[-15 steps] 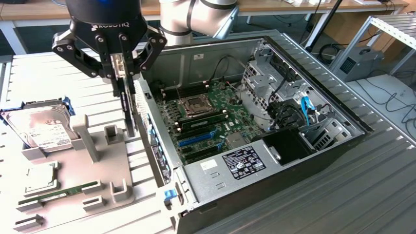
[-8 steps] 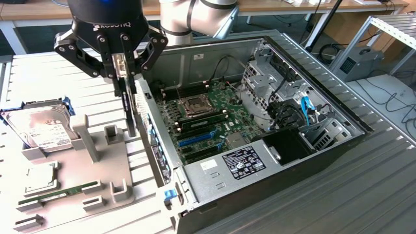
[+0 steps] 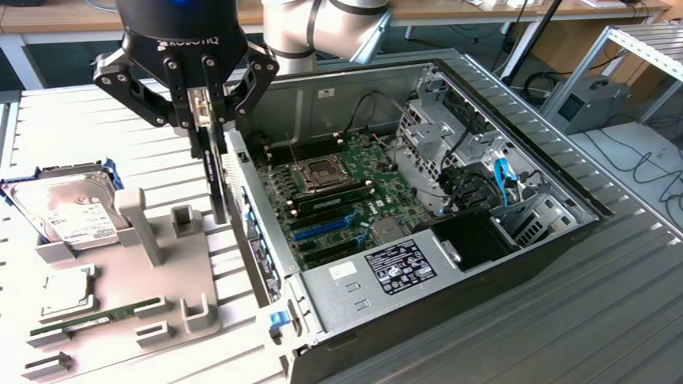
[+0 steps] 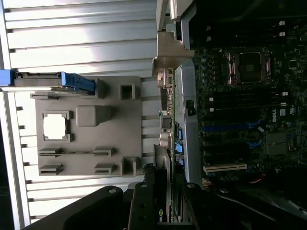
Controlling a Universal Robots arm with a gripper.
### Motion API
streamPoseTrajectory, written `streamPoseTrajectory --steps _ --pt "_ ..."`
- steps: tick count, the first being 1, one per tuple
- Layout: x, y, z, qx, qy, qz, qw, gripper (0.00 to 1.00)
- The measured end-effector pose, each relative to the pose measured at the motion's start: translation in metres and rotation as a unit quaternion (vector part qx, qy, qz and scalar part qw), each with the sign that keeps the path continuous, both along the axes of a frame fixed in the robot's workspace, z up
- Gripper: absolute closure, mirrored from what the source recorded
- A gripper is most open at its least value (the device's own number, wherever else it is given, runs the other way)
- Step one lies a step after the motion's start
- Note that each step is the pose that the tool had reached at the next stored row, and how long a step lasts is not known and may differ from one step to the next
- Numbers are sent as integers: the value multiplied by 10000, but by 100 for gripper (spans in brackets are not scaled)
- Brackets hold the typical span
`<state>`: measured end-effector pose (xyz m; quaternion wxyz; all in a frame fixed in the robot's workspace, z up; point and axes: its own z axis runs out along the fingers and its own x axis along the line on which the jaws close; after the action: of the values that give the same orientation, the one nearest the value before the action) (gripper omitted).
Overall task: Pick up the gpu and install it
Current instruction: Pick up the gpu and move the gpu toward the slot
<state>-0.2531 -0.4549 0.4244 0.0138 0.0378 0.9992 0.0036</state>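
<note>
Item: gpu (image 3: pixel 220 188), hanging upright, top edge clamped in the narrowed jaws of the gripper (image 3: pixel 208 120), between the grey fixture (image 3: pixel 160 240) and the open computer case (image 3: pixel 481 264); the step is judged to be carrying. Seating calls for lining up its edge with a blue slot (image 3: pixel 325 226), and the case wall (image 3: pixel 258 236) stands between. Nearby: hard drive (image 3: pixel 64 212), RAM stick (image 3: pixel 96 318).

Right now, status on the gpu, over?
Gripper shut on gpu, card upright. Hangs between gray fixture and case wall, not in a slot. Case wall likely in the way toward motherboard.
</note>
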Motion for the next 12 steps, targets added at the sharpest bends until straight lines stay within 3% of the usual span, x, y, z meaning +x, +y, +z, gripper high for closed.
streamPoseTrajectory --steps 12 --pt "28 0 -9 -10 0 0 10000 74"
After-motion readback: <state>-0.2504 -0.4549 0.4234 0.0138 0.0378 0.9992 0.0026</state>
